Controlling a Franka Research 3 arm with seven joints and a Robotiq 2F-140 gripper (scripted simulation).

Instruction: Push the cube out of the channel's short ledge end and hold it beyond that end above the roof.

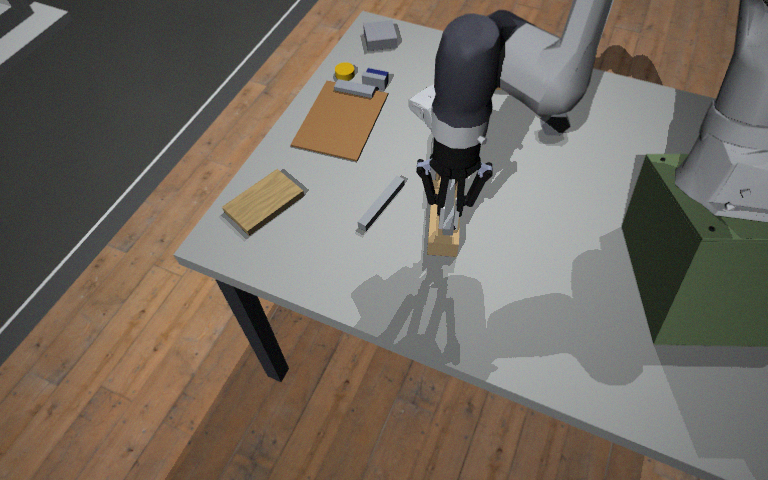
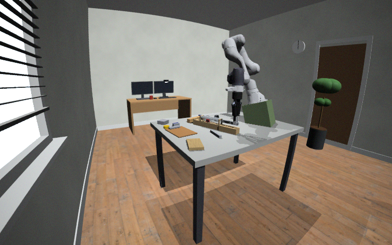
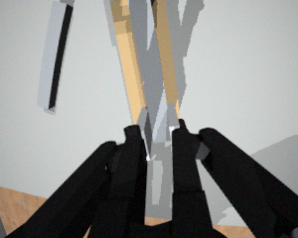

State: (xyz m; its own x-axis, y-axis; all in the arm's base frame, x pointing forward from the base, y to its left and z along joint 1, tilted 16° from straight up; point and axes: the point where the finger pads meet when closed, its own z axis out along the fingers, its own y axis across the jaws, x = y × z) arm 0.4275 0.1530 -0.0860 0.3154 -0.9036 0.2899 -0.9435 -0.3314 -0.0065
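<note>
Grey tabletop (image 1: 531, 237) (image 2: 222, 145) (image 3: 238, 74), jaws closed on a grey bar (image 1: 448, 220) (image 2: 236, 123) (image 3: 153, 74), red cube (image 2: 207, 120) visible in exterior view, hidden from above.

Arm (image 1: 564, 74) (image 2: 230, 50) bent at the elbow, dark wrist (image 1: 467, 74) (image 2: 237, 75) held above the table, gripper (image 1: 449, 209) (image 2: 236, 122) (image 3: 159, 116) pointed downward, its fingers drawn nearly together, clamped, a narrow gap left between them.
</note>
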